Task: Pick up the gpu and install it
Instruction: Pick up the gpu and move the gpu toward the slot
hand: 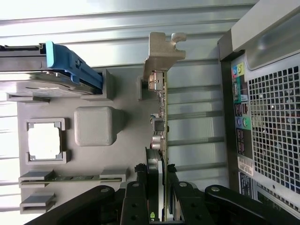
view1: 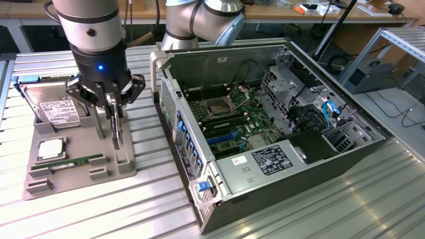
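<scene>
The gpu (view1: 117,130) is a thin card standing on edge at the right side of the grey parts holder (view1: 93,144). Its silver bracket (hand: 163,49) points away from the wrist camera and its circuit-board face (hand: 161,117) is turned toward the computer. My gripper (view1: 113,108) hangs straight down over it. In the wrist view the gripper (hand: 157,172) has one black finger (hand: 142,176) on each side of the card, shut on it. I cannot tell whether the card's lower edge still rests in the holder. The open computer case (view1: 171,104) lies to the exterior view's right, motherboard (view1: 232,119) exposed.
On the holder (hand: 126,150) lie a silver hard drive (view1: 56,109) with a blue end piece (hand: 70,63), a square processor (view1: 52,149) and a narrow green memory stick (view1: 73,163). The case's perforated rear panel (hand: 274,131) is close beside the card. Ribbed metal table (view1: 133,209) all around.
</scene>
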